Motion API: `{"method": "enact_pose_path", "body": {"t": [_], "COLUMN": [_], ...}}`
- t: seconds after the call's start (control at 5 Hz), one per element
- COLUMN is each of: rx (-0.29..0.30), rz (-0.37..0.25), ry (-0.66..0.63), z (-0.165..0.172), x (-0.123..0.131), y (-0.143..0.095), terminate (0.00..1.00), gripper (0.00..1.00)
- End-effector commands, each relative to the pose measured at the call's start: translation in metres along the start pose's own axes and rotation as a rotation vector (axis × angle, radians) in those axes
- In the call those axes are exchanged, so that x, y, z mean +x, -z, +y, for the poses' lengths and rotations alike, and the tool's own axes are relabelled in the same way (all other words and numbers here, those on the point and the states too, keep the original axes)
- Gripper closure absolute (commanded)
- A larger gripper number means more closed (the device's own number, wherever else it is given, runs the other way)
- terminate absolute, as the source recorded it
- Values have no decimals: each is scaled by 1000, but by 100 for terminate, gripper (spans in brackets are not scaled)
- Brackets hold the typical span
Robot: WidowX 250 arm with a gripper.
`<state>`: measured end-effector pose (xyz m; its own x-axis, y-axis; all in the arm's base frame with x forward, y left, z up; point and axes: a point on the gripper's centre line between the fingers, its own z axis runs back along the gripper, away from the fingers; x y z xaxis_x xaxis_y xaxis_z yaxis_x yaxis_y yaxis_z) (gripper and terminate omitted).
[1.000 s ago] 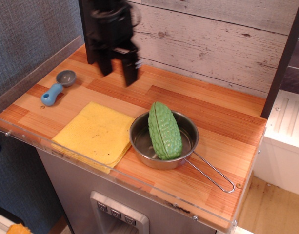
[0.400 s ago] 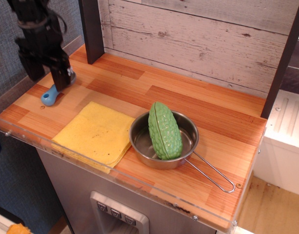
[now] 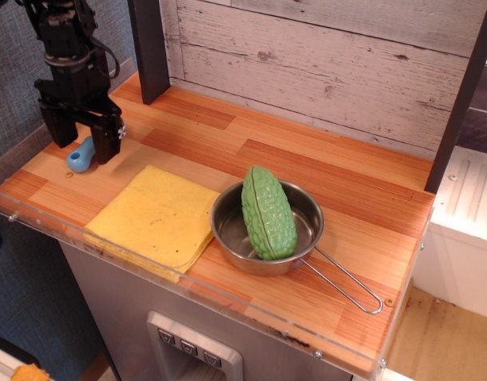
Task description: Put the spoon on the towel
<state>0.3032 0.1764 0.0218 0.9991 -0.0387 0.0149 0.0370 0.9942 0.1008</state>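
Note:
The spoon lies on the wooden counter at the far left; only its light-blue handle shows, and its grey bowl is hidden behind my gripper. My black gripper stands open over the spoon, one finger on each side of the handle. The yellow towel lies flat near the front edge, just in front and to the right of the spoon, with nothing on it.
A steel pan with a wire handle sits right of the towel and holds a green bumpy gourd. A clear plastic rim edges the counter's front and left. A dark post stands at the back left.
My gripper swept from the back middle of the counter to the far left and came down over the spoon. The spoon, towel and pan have not moved.

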Motion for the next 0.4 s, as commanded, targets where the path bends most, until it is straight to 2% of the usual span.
{"method": "enact_pose_path", "body": {"t": [0.0,0.2], "rx": [49,47], "rz": [18,-47], "ry": [-26,-17], "z": [17,15], "x": [4,6], "y": [6,-17], "terminate": [0,0], "gripper": [100,100]}}
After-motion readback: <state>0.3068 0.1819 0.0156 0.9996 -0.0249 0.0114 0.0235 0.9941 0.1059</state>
